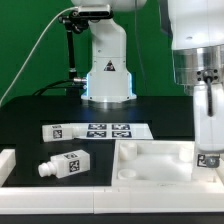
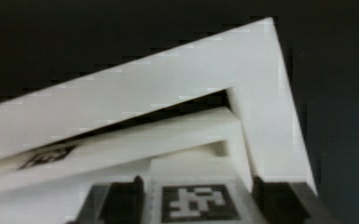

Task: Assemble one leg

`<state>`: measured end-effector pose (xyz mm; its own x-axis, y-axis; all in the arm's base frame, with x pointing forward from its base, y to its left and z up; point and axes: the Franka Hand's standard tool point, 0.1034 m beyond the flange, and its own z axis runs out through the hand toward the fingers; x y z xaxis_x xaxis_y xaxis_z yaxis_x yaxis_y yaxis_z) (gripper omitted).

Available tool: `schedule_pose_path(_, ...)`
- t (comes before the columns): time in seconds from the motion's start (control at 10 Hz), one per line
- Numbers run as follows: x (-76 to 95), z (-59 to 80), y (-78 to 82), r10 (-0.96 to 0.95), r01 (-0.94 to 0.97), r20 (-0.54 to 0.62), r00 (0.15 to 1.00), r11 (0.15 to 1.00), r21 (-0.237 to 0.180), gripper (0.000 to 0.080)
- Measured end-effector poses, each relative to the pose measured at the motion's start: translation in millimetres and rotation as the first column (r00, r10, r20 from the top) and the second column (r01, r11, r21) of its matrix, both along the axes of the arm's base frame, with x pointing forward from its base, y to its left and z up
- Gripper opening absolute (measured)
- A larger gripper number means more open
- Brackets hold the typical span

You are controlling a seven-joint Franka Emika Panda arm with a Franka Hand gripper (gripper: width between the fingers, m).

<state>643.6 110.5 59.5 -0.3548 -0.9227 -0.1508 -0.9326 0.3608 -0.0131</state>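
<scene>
White plastic parts on a matt black table.

The leg [image 1: 66, 164] lying on the table [image 1: 25, 115] looks like smooth, slightly satin white plastic with a printed black-and-white tag. The tabletop [image 1: 150, 160] has the same smooth white moulded look, faintly sheeny in the wrist view [image 2: 247, 90]. The marker board [image 1: 95, 130] seems thin, flat and matt. The robot's base [image 1: 108, 70] is glossy white casing.

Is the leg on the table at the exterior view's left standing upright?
No, the leg lies on its side on the table, its round stub pointing to the exterior view's left.
</scene>
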Motion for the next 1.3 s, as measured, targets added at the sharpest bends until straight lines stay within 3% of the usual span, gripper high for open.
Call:
schedule_pose_path(0.2, -0.1, -0.3, -0.7, 0.004, -0.004, 0.001, 1.0, 1.0, -0.002, 0.0284)
schedule_pose_path(0.3, -0.1, -0.3, -0.6, 0.005, -0.005, 0.001, 1.0, 1.0, -0.002, 0.0365)
schedule_pose_path(0.4, 0.4, 1.7, 0.5, 0.01, -0.01, 0.004, 1.0, 1.0, -0.001, 0.0547)
schedule_pose_path(0.5, 1.5, 14.5, 5.5, 0.039, -0.039, 0.021, 0.999, 0.999, 0.004, 0.0617)
schedule_pose_path(0.7, 6.7, 48.2, 8.8, 0.072, -0.074, 0.056, 0.996, 0.997, 0.024, 0.0643)
schedule_pose_path(0.9, 3.7, 39.7, 7.9, 0.072, -0.073, 0.047, 0.996, 0.997, 0.018, 0.0648)
schedule_pose_path(1.3, 3.7, 39.6, 7.9, 0.072, -0.073, 0.047, 0.996, 0.997, 0.018, 0.0649)
